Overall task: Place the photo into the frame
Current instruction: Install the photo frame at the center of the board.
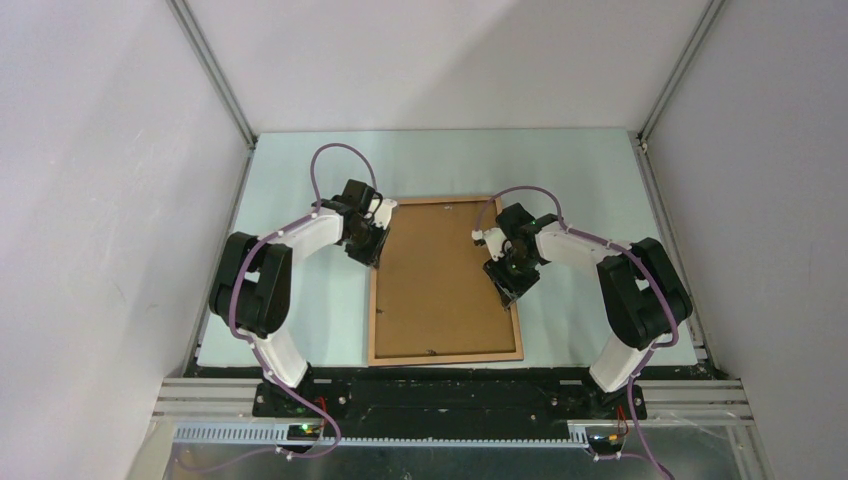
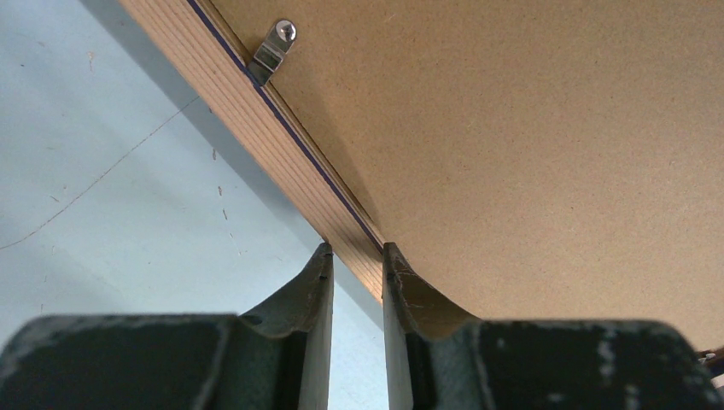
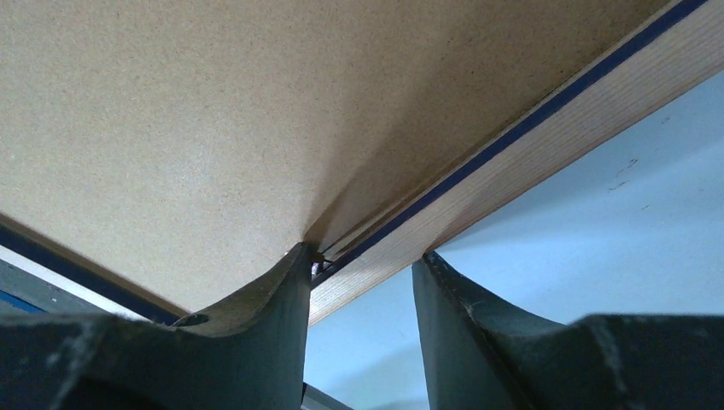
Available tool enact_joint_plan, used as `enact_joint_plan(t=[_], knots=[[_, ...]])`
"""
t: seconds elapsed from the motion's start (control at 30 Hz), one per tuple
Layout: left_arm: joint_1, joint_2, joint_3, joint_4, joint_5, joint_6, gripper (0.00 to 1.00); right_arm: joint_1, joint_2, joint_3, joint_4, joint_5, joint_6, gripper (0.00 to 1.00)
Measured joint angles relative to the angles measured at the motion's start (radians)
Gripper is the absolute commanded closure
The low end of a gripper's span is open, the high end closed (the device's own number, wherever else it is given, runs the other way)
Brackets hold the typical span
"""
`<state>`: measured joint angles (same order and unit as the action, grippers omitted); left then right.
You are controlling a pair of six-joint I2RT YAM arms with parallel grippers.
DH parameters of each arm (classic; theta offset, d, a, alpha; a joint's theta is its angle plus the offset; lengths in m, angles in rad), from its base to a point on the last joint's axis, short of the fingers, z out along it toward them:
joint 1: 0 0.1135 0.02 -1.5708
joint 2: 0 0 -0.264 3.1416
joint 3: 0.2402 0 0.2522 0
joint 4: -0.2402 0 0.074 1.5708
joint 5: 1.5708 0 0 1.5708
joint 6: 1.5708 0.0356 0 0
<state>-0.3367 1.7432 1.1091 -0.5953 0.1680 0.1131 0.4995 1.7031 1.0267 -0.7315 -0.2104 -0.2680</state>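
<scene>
frame (image 2: 248, 115): light wood, visible layered grain; backing board (image 2: 512, 128): matt speckled brown fibreboard; clip (image 2: 275, 49): shiny metal.

Light-wood frame (image 1: 445, 357), flat, face-down

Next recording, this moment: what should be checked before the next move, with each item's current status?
1. Left hand straddles one rail of the light wooden picture frame: ok.
2. Left hand clamped on that rail: ok.
3. Right hand straddles the opposite rail: ok.
4. Right hand clamped firmly: cannot tell.
5. Plain brown backing board lies within the frame: ok.
6. Photo in view, ready to insert: not ok, no view shows it.
</scene>
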Motion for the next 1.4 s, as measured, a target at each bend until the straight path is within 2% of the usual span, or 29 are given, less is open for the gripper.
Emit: enact_joint_plan(t=[0.6, 0.67, 0.83, 1.13, 1.4], knots=[[0.000, 0.000, 0.000, 0.000, -0.001, 0.000, 0.99, 0.000, -0.018, -0.019, 0.008, -0.007, -0.049, 0.79], [0.000, 0.000, 0.000, 0.000, -0.002, 0.000, 0.99, 0.000, -0.018, -0.019, 0.008, -0.007, -0.049, 0.76], [0.000, 0.000, 0.000, 0.000, -0.003, 0.000, 0.99, 0.000, -0.022, -0.021, 0.012, -0.007, -0.047, 0.59], [0.002, 0.000, 0.000, 0.001, -0.003, 0.000, 0.99, -0.057, -0.024, -0.020, 0.010, -0.053, -0.024, 0.42], [0.002, 0.000, 0.000, 0.001, -0.003, 0.000, 0.99, -0.177, -0.018, 0.049, 0.013, -0.080, 0.010, 0.39]])
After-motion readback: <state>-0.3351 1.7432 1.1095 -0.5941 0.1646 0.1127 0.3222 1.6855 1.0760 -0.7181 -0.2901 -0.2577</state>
